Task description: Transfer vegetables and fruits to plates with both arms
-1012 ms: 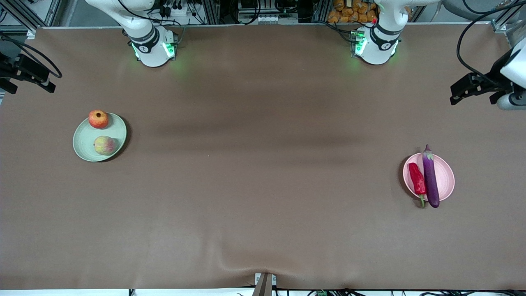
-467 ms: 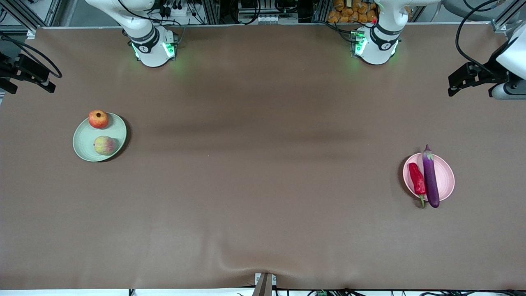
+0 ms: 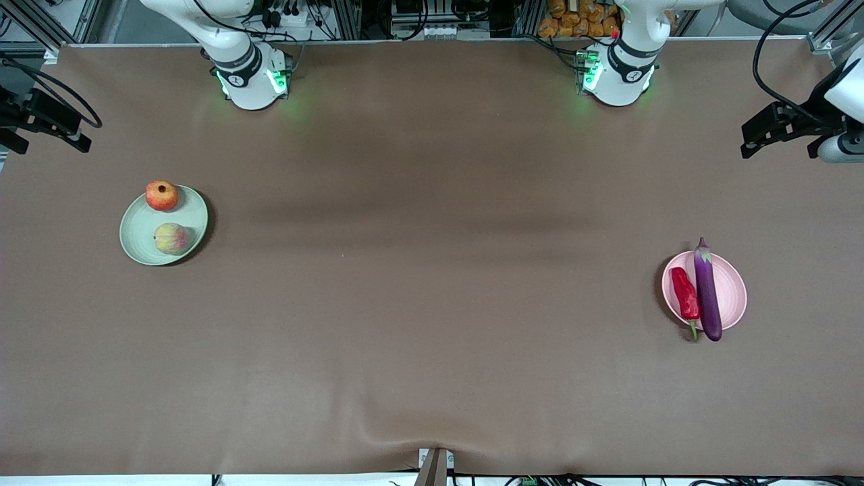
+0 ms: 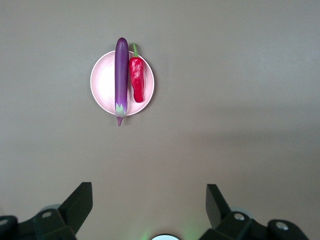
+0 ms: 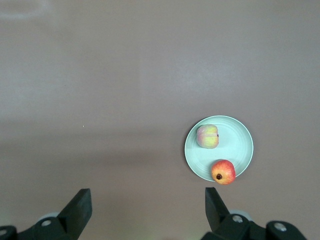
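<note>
You'll see just one shift: the left gripper, up at the left arm's end of the table, has wavered slightly — away from the front camera half a second ago, now back a touch and out toward the table's edge — jaws wide apart.

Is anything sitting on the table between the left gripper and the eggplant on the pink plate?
Nothing visible. The left gripper is open and raised near the left arm's end of the table. Only bare brown table lies between it and the eggplant, which rests on the pink plate beside the chili pepper.
</note>
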